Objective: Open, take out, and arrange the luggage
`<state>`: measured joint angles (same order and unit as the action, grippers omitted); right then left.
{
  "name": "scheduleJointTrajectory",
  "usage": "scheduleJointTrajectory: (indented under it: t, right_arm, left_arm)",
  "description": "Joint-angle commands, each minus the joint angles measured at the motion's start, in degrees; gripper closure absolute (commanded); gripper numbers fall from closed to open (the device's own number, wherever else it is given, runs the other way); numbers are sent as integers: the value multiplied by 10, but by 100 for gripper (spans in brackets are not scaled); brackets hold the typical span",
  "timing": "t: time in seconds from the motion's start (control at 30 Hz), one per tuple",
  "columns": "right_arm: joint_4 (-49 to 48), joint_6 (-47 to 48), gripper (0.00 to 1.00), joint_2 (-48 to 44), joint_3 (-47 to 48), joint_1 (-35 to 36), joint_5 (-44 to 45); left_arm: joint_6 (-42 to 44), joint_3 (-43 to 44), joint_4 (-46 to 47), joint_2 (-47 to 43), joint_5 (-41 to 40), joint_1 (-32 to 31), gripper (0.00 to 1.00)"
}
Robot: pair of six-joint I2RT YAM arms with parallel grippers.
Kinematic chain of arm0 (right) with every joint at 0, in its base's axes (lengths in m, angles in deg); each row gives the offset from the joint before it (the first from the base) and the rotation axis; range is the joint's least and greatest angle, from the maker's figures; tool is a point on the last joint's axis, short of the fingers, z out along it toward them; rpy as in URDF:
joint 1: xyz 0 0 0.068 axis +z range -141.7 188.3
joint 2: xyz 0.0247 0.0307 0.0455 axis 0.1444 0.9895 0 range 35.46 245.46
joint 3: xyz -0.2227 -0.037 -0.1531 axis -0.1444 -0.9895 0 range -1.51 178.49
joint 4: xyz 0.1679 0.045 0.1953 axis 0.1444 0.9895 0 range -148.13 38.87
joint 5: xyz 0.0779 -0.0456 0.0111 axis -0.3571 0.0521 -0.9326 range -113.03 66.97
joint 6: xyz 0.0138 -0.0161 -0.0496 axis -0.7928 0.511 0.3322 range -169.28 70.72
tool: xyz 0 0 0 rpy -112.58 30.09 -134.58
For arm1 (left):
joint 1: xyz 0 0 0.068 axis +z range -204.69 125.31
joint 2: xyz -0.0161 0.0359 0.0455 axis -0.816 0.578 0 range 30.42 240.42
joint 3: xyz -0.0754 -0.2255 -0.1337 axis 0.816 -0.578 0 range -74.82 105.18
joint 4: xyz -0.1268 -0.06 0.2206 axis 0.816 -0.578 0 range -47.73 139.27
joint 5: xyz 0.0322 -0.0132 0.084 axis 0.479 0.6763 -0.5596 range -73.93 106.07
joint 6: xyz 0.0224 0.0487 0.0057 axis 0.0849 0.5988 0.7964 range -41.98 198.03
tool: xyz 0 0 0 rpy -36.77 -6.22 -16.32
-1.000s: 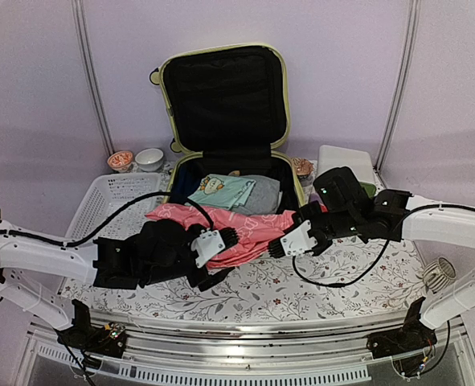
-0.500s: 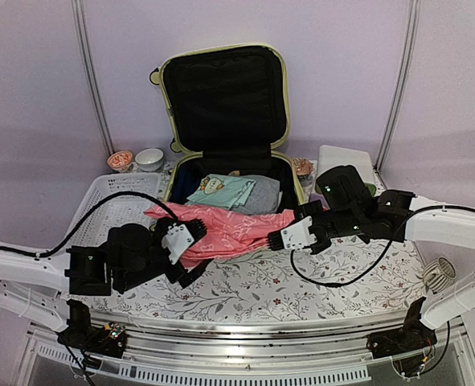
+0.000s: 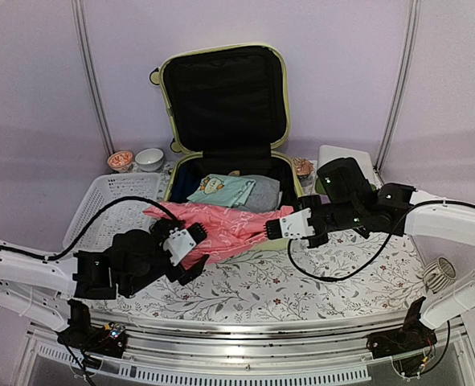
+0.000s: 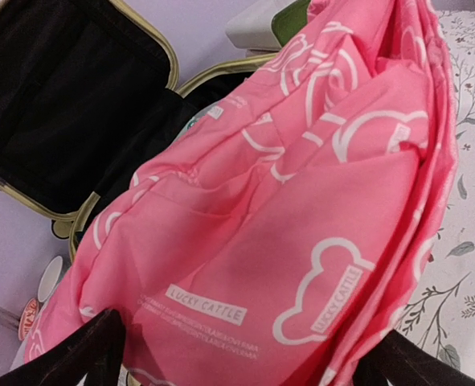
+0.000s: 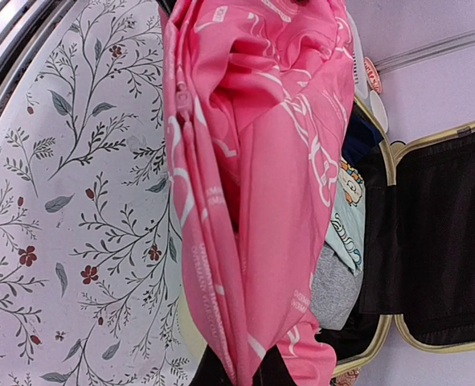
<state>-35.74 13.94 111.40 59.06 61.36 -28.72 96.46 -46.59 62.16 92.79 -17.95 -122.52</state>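
The pale yellow-green luggage stands open at the back, its black-lined lid upright. Its base holds a teal printed garment and a grey garment. A pink bag with white cloud prints hangs stretched between my grippers, above the table in front of the luggage. My right gripper is shut on the bag's right end; in the right wrist view the cloth is pinched between the jaws. My left gripper is at the bag's left part. Its fingers are spread wide, with the pink bag lying between them.
A white slatted basket lies left of the luggage. Two small bowls stand behind it. A white box stands at the back right. A small round white object sits by the right arm. A floral cloth covers the table.
My left gripper drew back to the left along the pink bag, then edged slightly right. My right gripper lifted a little toward the luggage with the bag's end.
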Motion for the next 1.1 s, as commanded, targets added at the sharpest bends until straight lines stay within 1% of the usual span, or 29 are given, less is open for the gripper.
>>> scheduleJointTrajectory:
  t: [0.0, 0.2, 0.37, 0.43, 0.47, 0.5, 0.6, 0.67, 0.73, 0.77, 0.83, 0.9, 1.0, 1.07]
  right_arm:
    - [0, -21, 98, -9, 27, -4, -52]
    - [4, -25, 98, -10, 25, -9, -59]
    - [5, -27, 98, -13, 20, -14, -64]
    - [6, -27, 98, -14, 18, -16, -65]
    - [7, -27, 98, -15, 18, -17, -65]
    - [7, -27, 98, -15, 16, -19, -66]
    - [8, -28, 98, -19, 13, -23, -69]
    - [8, -29, 98, -20, 11, -26, -70]
    - [7, -31, 98, -20, 12, -32, -68]
    - [5, -34, 98, -19, 14, -35, -67]
    - [4, -45, 98, -14, 22, -40, -68]
    - [0, -58, 98, -8, 31, -44, -67]
    - [-22, -73, 98, 4, 47, -48, -50]
    - [-35, -80, 98, 19, 69, -56, -34]
  left_arm:
    - [54, 5, 20, 20, -38, 10, 2]
    - [163, 29, 65, 51, -19, 18, 2]
    - [200, 68, 55, 76, 26, 62, 2]
    - [213, 85, 39, 76, 58, 81, 3]
    - [215, 98, 14, 76, 81, 92, 7]
    - [215, 113, -11, 77, 103, 103, 16]
    - [211, 167, -91, 82, 140, 120, 53]
    - [203, 206, -157, 79, 165, 120, 71]
    - [195, 237, -219, 73, 196, 120, 92]
    - [196, 247, -239, 68, 203, 120, 100]
    - [197, 260, -269, 57, 198, 119, 100]
    - [201, 266, -274, 44, 173, 119, 100]
    - [220, 267, -255, 25, 137, 121, 100]
    - [243, 267, -220, 20, 118, 129, 100]
